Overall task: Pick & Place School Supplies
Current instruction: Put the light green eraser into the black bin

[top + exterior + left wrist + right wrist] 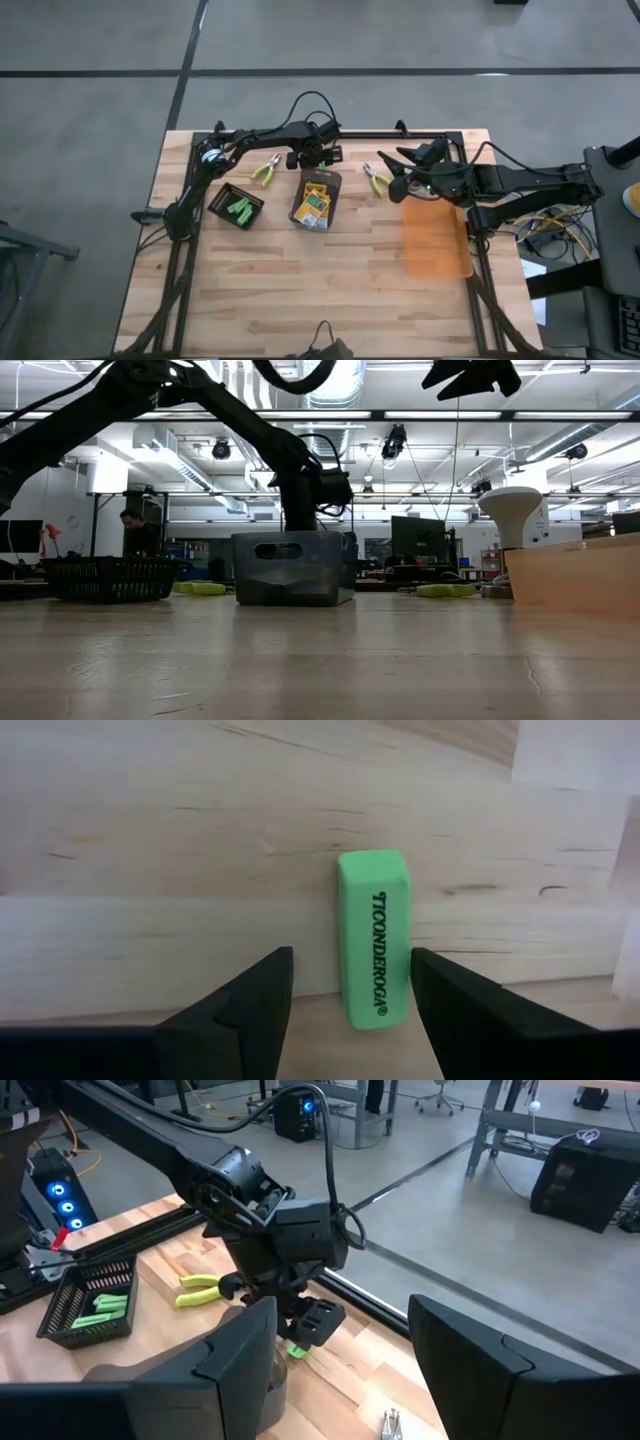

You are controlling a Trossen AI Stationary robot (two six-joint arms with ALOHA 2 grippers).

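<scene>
The left pincer (pixel 350 995), spread and empty, hung over the short bright-green rubber stick (pixel 373 940), whose long axis ran between its fingers on the wooden tabletop (pixel 150 870).

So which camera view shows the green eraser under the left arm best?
The left wrist view: the green eraser lies on the wood between the open fingers, its printed name readable. The right wrist and high views show only a green sliver; I cannot make it out in the low view.

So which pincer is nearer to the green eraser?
Left. The left pincer hangs open right over the green eraser; the right pincer waits farther off, beside the pliers.
</scene>
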